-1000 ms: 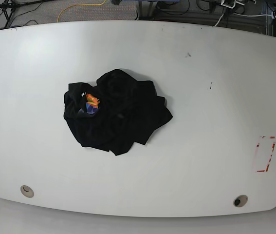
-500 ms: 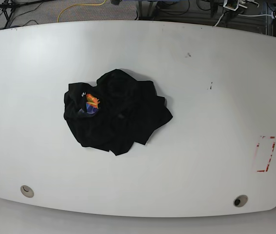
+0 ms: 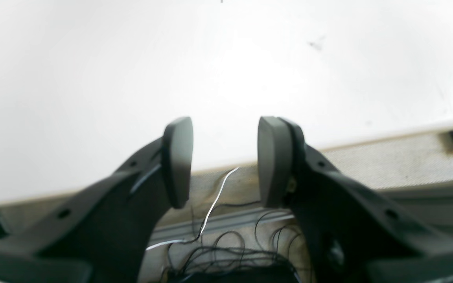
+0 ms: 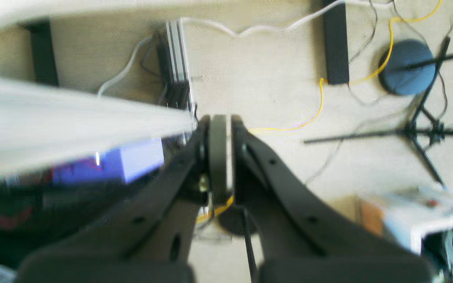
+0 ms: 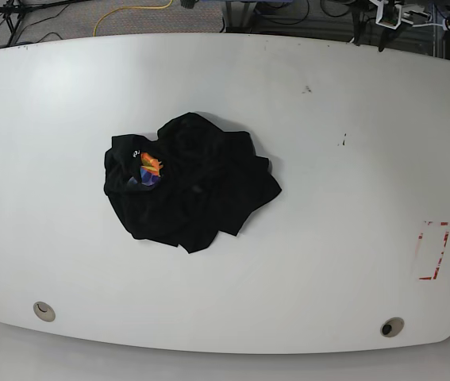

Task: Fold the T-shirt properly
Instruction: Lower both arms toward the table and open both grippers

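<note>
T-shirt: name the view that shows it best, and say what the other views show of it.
The base view. There the whole T-shirt lies crumpled on the white table, its coloured print facing up. The left wrist view shows only bare table and floor past its open gripper; the right wrist view shows floor and cables. Neither shows the shirt.

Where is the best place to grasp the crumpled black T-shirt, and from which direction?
Probably the corner sticking out at the T-shirt's right edge, approached from above: it lies flatter and freer than the bunched middle, so it should pull the fabric open.
</note>
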{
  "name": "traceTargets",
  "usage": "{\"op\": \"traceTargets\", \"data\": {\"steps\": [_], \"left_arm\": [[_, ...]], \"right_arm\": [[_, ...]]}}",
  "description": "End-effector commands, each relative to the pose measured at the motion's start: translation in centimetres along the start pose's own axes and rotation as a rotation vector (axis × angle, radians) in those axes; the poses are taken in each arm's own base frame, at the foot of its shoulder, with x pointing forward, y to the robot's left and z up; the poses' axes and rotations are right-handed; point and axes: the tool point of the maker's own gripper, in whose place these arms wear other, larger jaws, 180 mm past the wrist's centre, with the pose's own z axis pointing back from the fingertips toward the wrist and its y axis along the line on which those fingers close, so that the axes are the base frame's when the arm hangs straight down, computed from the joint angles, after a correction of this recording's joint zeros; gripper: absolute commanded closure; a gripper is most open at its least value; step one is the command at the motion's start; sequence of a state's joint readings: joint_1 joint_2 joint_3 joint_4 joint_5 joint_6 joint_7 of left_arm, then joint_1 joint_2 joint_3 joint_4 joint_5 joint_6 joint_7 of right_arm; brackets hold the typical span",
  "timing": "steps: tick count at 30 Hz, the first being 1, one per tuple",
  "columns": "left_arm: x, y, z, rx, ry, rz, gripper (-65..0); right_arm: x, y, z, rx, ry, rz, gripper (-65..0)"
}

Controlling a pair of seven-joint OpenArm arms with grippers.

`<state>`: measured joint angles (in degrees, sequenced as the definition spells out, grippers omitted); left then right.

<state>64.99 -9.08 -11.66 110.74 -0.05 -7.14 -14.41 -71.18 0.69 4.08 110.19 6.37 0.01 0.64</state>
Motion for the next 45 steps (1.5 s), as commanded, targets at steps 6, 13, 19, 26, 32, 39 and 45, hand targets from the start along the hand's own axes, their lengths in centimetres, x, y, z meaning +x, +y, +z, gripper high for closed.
{"op": "traceTargets", "data": {"steps": [6, 13, 19, 26, 32, 39, 45], "left_arm": [[1.3, 0.2, -0.4, 0.002, -0.057, -0.006, -24.9], [1.7, 0.2, -0.9, 0.003, -0.077, -0.008, -24.9], [2.0, 0.5, -1.5, 0.009, -0.089, -0.009, -24.9], [2.6, 0.6, -2.2, 0.011, -0.114, -0.009, -25.0], [2.8, 0.6, -2.6, 0.014, -0.124, -0.008, -24.9], [4.0, 0.9, -3.6, 0.020, -0.157, -0.015, -25.1], [4.9, 1.0, -4.3, 0.023, -0.189, -0.019, -25.2]], "right_arm": [[1.6, 0.0, -0.4, -0.001, -0.052, -0.002, -0.7], [2.6, 0.1, -0.9, 0.001, -0.081, -0.004, -0.7], [3.4, 0.3, -1.5, 0.004, -0.109, -0.009, -0.8], [4.1, 0.4, -1.9, 0.007, -0.128, -0.002, -0.8], [4.7, 0.4, -2.2, 0.005, -0.146, -0.001, -0.9], [6.2, 0.4, -2.7, 0.011, -0.190, 0.003, -0.9], [7.7, 0.2, -3.5, 0.011, -0.231, 0.014, -0.9]]}}
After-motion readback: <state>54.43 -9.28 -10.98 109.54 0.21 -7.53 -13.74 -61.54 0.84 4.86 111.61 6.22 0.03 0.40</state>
